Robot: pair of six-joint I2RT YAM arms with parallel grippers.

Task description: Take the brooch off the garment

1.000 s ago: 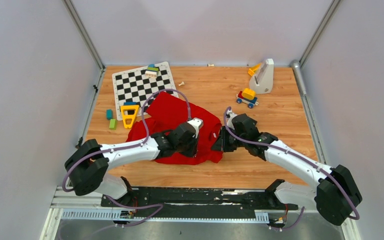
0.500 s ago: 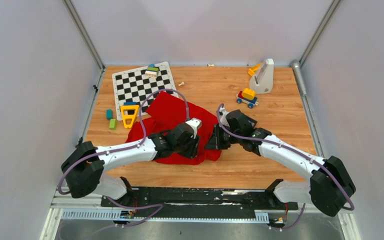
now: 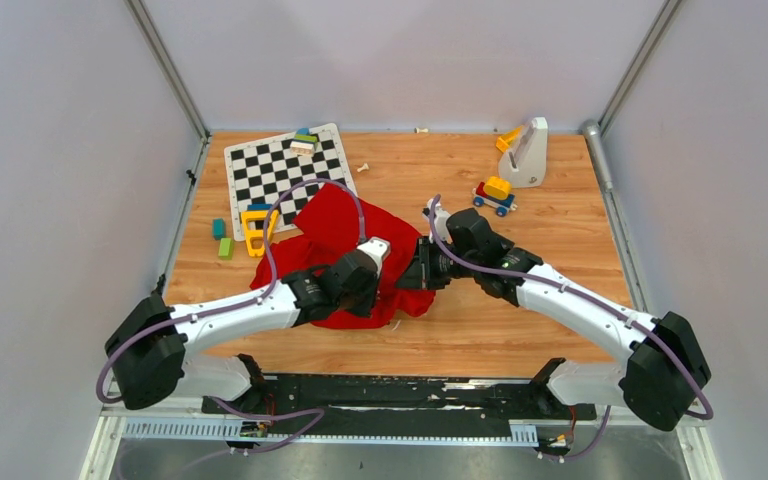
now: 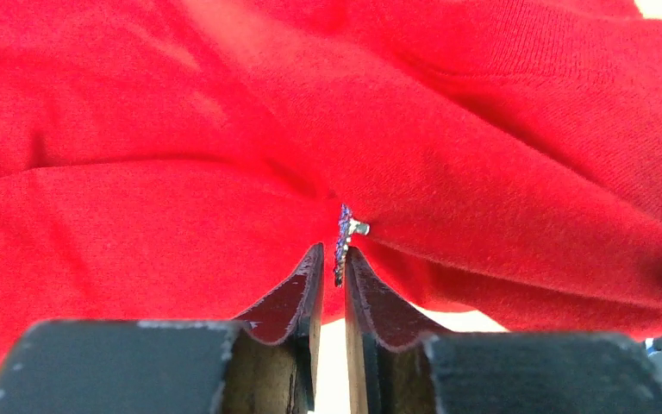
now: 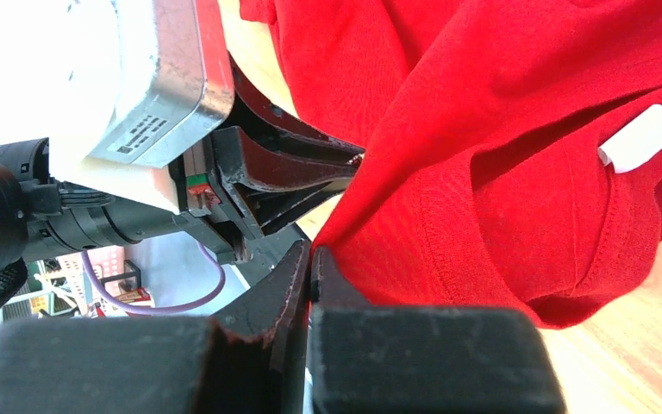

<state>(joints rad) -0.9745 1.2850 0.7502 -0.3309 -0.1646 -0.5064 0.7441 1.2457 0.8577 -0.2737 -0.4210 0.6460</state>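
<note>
- Red on wood: looking at the garment (image 3: 335, 235) bunched up in the middle of the table (image 3: 560, 250), right between the two arms.
- Finding the brooch (image 4: 342, 237) edge-on in the left wrist view: a small silvery, sparkly piece, sitting where the cloth is pulling up into a peak.
- Seeing the left gripper (image 4: 332, 259) down to a narrow slit, tips pinching the brooch's lower end. Seeing its upper end poking just past the tips, touching the fabric.
- Seeing the right gripper (image 5: 311, 256) fully closed, clamping a fold at the garment's edge.
- Placing the two grippers several centimetres apart, the right one higher, pointing at each other across the same ridge of cloth (right wrist view).
- Not making out the brooch from the top view: too small and buried between the grippers.
- Spotting a white tag (image 5: 638, 138) on the garment in the right wrist view, well apart from both sets of fingers.
- Noting the rest:
  - checkerboard (image 3: 285, 165) at the far left
  - yellow frame (image 3: 257, 232) just beside the garment's left edge
  - toy car (image 3: 494, 196) and white stand (image 3: 530, 150) at the far right, well apart from the grippers
</note>
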